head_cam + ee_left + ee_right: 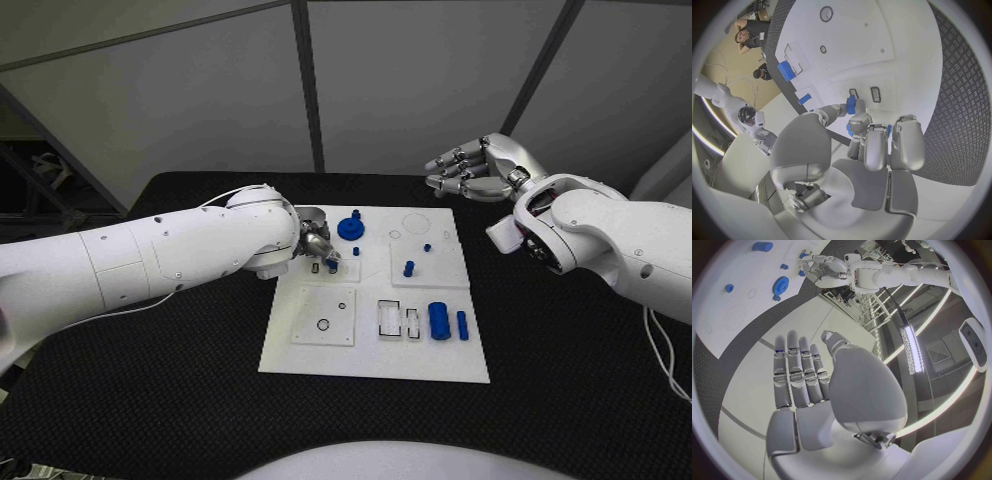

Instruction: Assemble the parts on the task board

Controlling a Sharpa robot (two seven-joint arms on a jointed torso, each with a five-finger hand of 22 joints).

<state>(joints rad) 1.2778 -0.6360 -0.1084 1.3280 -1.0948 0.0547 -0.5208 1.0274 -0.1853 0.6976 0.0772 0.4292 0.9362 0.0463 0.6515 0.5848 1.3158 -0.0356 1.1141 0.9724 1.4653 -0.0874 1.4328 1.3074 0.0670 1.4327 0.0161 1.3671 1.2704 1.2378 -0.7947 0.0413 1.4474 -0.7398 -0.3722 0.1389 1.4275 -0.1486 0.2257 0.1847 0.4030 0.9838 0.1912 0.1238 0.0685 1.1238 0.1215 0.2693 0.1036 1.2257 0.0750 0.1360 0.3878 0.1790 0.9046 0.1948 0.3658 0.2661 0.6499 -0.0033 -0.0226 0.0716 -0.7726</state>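
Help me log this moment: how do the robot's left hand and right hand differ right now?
The left hand is down over the task board, fingers pinching a small blue part; the right hand is raised beyond the board's far edge, holding nothing. The left's fingers are curled in, the right's apart. Both are silver hands on white arms.

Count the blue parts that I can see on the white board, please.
8 visible: a gear near the far edge, four pegs, two cylinders at the near right, one piece under the left hand. Others may be hidden.
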